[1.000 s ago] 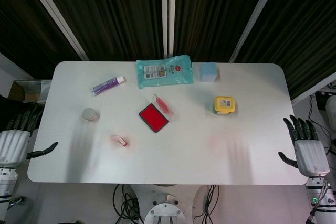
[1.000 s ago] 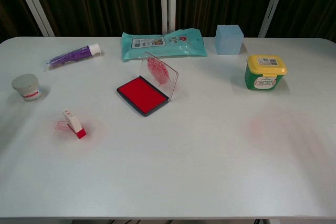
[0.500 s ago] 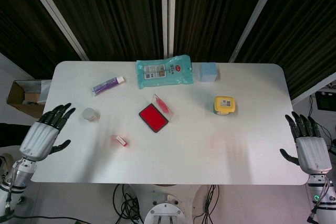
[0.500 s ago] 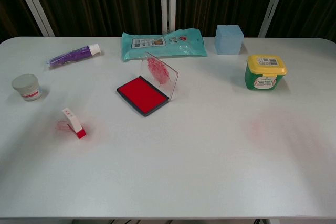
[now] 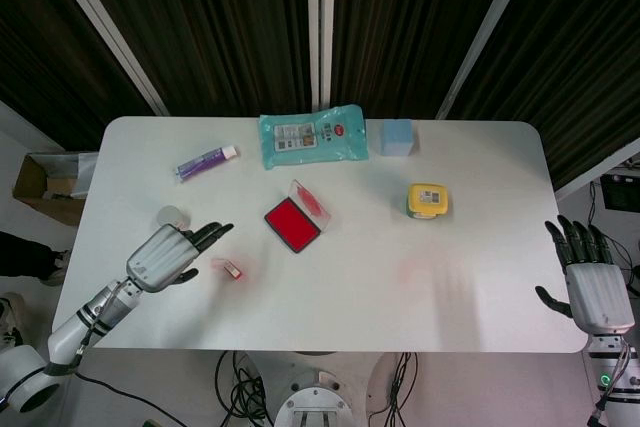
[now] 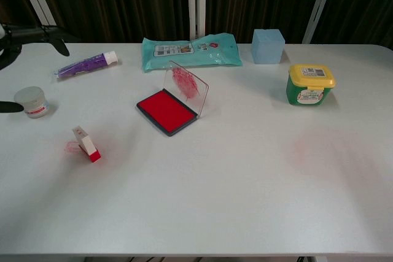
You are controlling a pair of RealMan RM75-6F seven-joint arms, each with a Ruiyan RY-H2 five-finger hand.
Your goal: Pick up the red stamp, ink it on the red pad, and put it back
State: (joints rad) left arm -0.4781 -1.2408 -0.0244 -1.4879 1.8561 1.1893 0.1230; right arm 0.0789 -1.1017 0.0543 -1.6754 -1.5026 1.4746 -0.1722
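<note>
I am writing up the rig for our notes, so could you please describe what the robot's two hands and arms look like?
Both match: the left hand and right hand have a silver-grey metallic back and black jointed fingers. Each sits on a slim silver-grey forearm with dark bands at the wrist joints. A small green light shows on the right arm below the wrist. Dark cables hang under the table's near edge.
</note>
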